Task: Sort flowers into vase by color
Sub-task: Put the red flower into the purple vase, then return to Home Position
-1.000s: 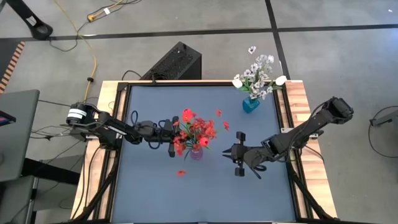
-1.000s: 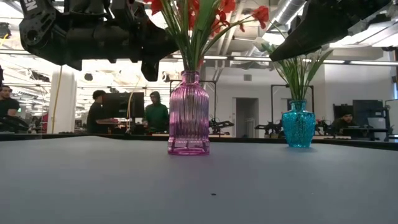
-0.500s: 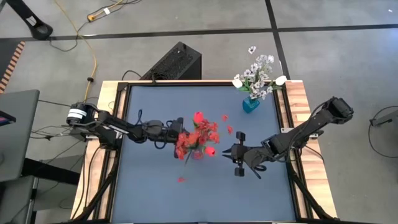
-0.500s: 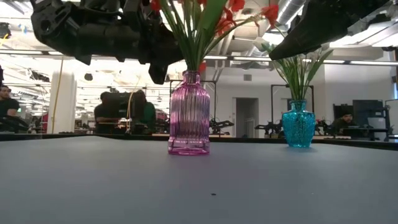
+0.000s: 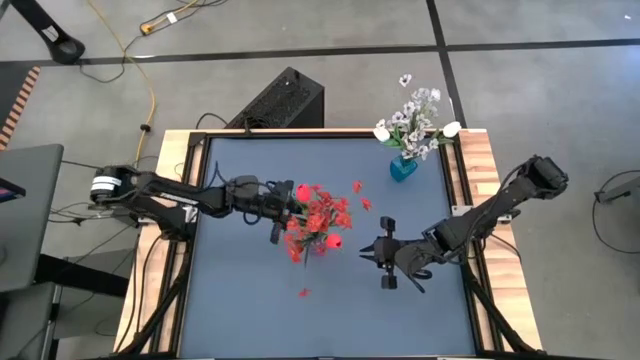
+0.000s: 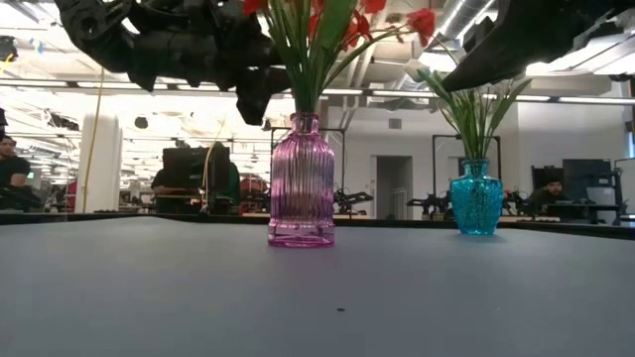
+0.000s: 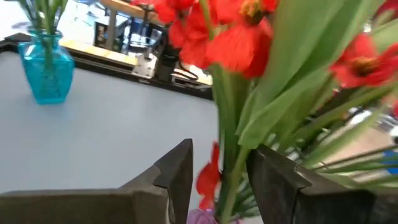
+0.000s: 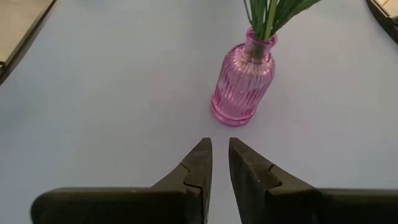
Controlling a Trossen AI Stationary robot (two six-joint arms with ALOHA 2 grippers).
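Red flowers [image 5: 318, 215] stand with their green stems in a ribbed pink vase [image 6: 301, 183] at mid-table. My left gripper [image 5: 283, 212] reaches in level from the table's left, above the vase's neck. It is open, and one green stem [image 7: 227, 180] runs up between its fingers. White flowers [image 5: 415, 115] stand in a blue vase [image 5: 403, 168] at the far right. My right gripper [image 5: 368, 253] waits to the right of the pink vase [image 8: 242, 87], pointing at it. Its fingers are a narrow gap apart, with nothing between them. My left gripper stands open around a red flower's green stem [image 7: 225, 168], level, from the table's left, with its fingers across the stem. The stem runs upright through the gap, down into the vase. Whether the stem or a leaf [image 7: 273, 118] touches a finger, I cannot tell.
Thin-stemmed red blossoms [image 5: 303, 293] lean out well beyond the pink vase. A wooden frame [image 5: 480, 160] borders the dark table top. People and desks show in the room behind the table in the low view.
My left gripper has barely moved from its place at the red bunch. The red flowers have swayed, and their heads have shifted above the vase, which has stayed in place.
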